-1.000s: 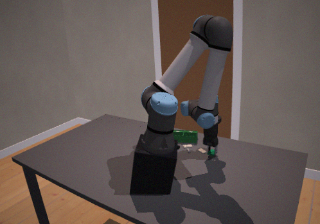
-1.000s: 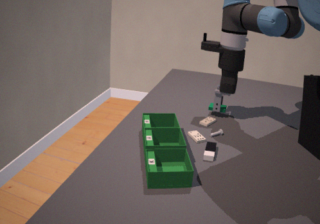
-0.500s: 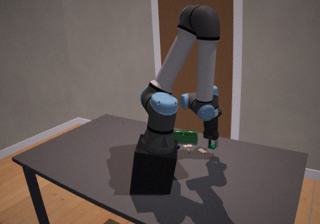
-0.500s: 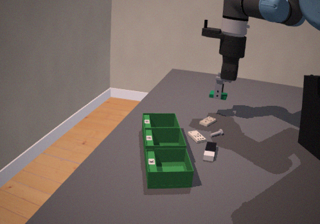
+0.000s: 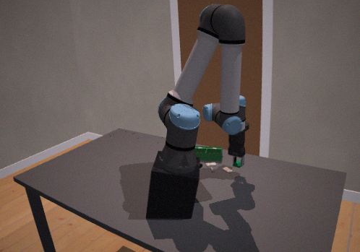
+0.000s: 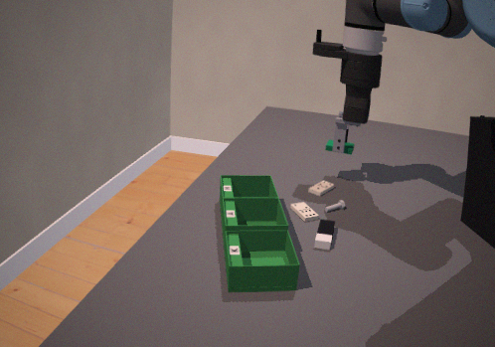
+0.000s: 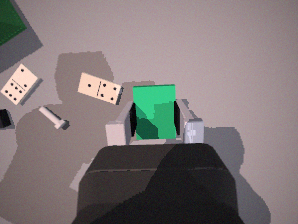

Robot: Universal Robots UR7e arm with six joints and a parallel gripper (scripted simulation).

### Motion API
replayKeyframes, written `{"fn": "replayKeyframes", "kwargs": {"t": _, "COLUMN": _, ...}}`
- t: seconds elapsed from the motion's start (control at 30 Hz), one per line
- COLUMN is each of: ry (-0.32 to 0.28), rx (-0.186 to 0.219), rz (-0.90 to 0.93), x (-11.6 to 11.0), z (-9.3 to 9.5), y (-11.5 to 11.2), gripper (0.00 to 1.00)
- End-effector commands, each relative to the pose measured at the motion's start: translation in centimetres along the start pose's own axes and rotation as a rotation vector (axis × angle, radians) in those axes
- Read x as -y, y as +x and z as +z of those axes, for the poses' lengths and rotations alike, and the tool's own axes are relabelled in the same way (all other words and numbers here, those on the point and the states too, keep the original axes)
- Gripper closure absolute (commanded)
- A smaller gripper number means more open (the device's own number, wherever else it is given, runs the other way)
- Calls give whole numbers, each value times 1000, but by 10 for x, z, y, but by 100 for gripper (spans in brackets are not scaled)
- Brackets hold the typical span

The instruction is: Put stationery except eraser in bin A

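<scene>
My gripper is shut on a small bright green block and holds it a little above the table, beyond the loose things. A row of three green bins stands to the left; each has a small white label, and I cannot read which is A. A black and white eraser lies beside the nearest bin.
Two dominoes and a grey bolt lie between the bins and my gripper. The arm's black base block stands on the dark table.
</scene>
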State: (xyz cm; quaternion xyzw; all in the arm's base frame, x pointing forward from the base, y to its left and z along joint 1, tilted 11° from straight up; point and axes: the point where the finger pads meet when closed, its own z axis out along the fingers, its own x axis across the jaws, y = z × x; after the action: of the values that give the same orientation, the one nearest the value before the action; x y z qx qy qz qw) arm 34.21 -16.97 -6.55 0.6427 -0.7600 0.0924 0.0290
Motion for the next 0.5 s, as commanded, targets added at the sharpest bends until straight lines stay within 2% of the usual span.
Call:
{"fn": "replayKeyframes", "kwargs": {"t": 0.0, "ry": 3, "rx": -3, "rz": 0, "x": 1, "z": -8, "y": 0, "gripper": 30}}
{"fn": "replayKeyframes", "kwargs": {"t": 0.23, "ry": 3, "rx": -3, "rz": 0, "x": 0, "z": -8, "y": 0, "gripper": 30}}
{"fn": "replayKeyframes", "kwargs": {"t": 0.47, "ry": 3, "rx": -3, "rz": -1, "x": 12, "z": -7, "y": -40, "gripper": 30}}
